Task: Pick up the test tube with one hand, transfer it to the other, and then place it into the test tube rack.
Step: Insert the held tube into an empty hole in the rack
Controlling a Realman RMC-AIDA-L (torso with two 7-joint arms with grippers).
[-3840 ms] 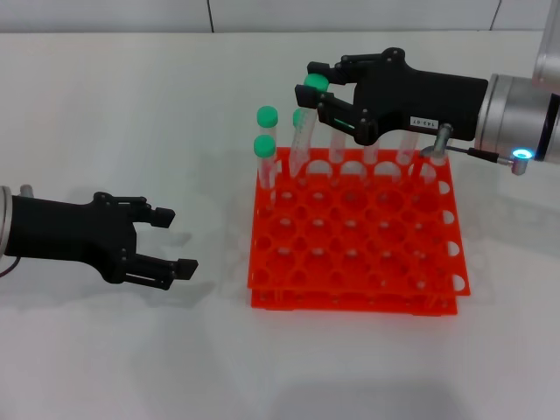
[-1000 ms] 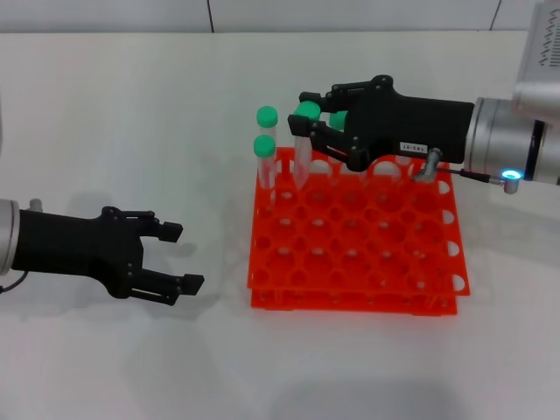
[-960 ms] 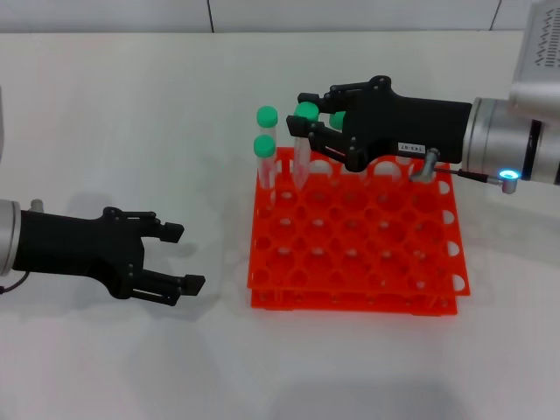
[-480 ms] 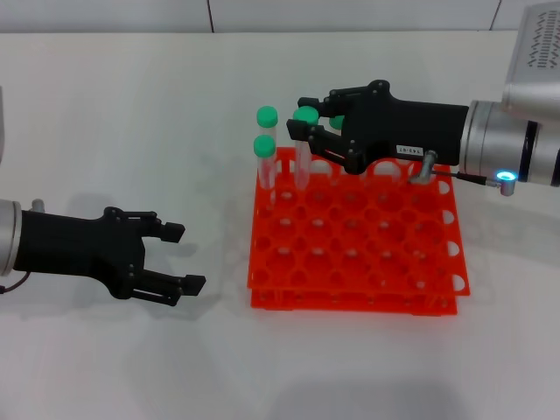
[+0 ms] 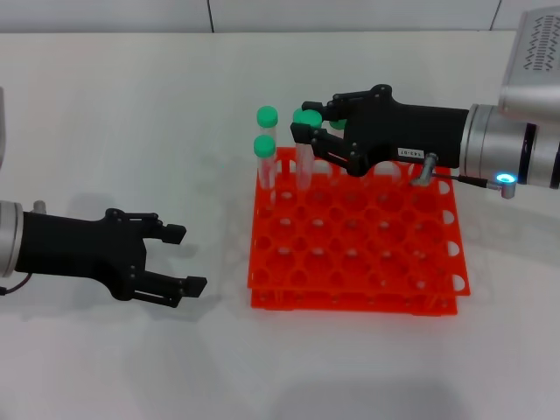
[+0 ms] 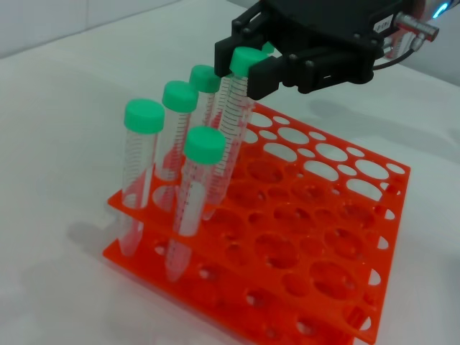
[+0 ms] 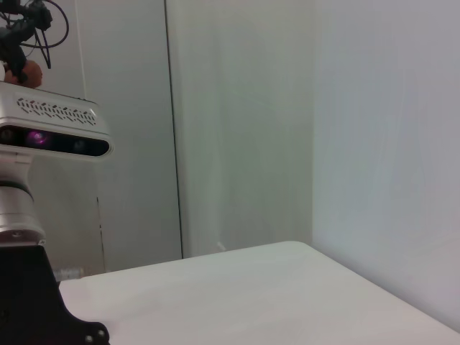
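White desk [image 5: 131, 122] with one orange-red rack on it

The test tube rack [image 5: 354, 241] stands directly on the desk, right of its middle and nearer the far edge than the near one, its two tiers of round holes facing up. Green-capped tubes [image 5: 264, 157] stand in its far-left corner holes. Elsewhere the desk surface shows plain white.

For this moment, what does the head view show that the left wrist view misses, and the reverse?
Only the head view shows the left end effector, open and low over the table, left of the rack.

Only the left wrist view shows the tubes' printed graduations and their tips passing through both tiers.

Both show the orange test tube rack and the right end effector at the green cap of the test tube it holds.
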